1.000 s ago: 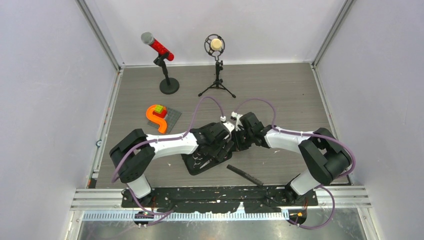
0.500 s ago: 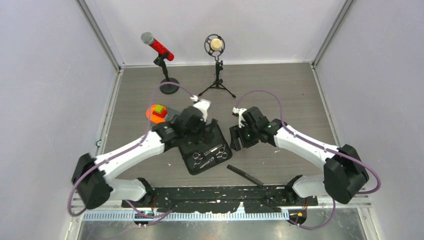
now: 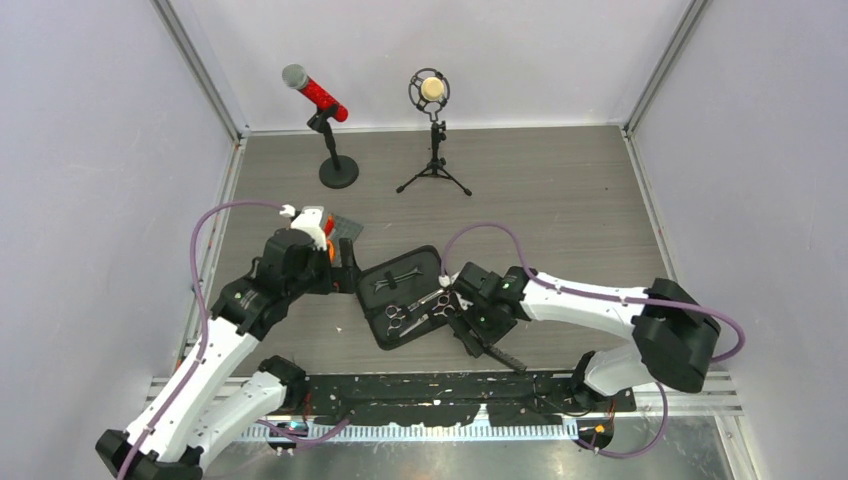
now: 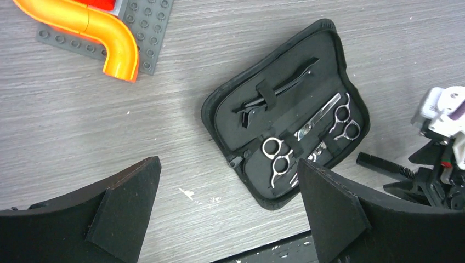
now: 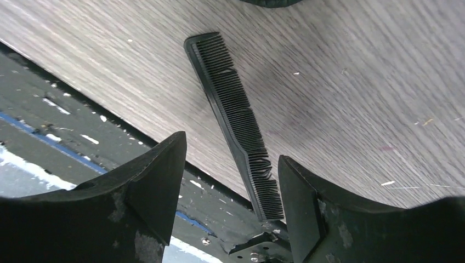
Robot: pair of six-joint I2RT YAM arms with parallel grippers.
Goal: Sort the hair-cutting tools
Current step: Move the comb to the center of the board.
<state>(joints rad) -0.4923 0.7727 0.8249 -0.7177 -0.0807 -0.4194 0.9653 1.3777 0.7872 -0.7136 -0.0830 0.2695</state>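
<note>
The black zip case [image 3: 428, 263] lies open mid-table. Two silver scissors [image 3: 400, 320] [image 3: 441, 305] and black hair clips [image 3: 394, 281] rest inside it. In the left wrist view the clips [image 4: 277, 93] sit under a strap, with the scissors [image 4: 277, 160] [image 4: 342, 118] below them. My left gripper [image 3: 345, 275] hangs open and empty just left of the case [image 4: 241, 131]. The black comb [image 3: 500, 353] lies on the table near the front edge. My right gripper [image 5: 231, 149] stands open above the comb [image 5: 236, 120], not touching it, with the comb's near end by the right finger.
A red microphone [image 3: 315, 95] on a round base and a second microphone [image 3: 431, 90] on a tripod stand at the back. An orange curved piece [image 4: 104, 33] sits on a grey studded plate [image 4: 148, 27] left of the case. The black base rail [image 3: 440, 385] runs along the near edge.
My left arm has pulled back left off the case, jaws opening wide. My right arm has swung from the case's right side down to the comb and opened.
</note>
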